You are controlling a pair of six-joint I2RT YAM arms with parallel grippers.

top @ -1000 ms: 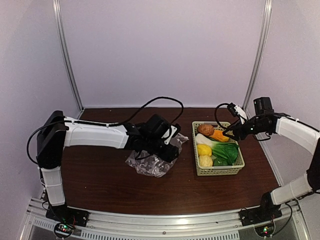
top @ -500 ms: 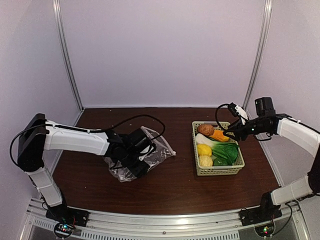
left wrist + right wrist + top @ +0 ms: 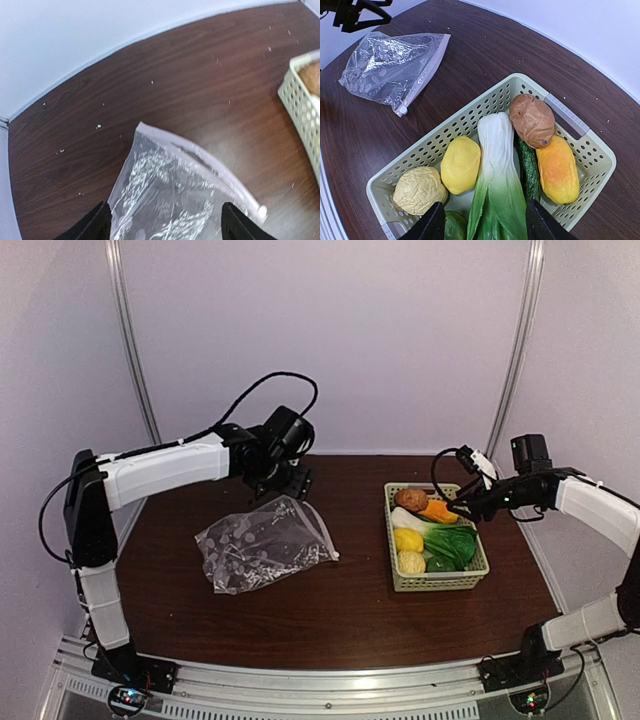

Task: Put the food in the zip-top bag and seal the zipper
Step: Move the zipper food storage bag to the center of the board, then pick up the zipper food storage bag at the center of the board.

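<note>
Top external: fixed high behind the near edge, tilted down and forward, takes in the whole surface as far as the back wall, from farthest off. Left wrist: rides the left hand, looks steeply down on the zip-top bag at middling range, basket corner at the right edge. Right wrist: on the right hand, close over the basket, bag beyond at upper left; all three views share bag and basket.
</note>
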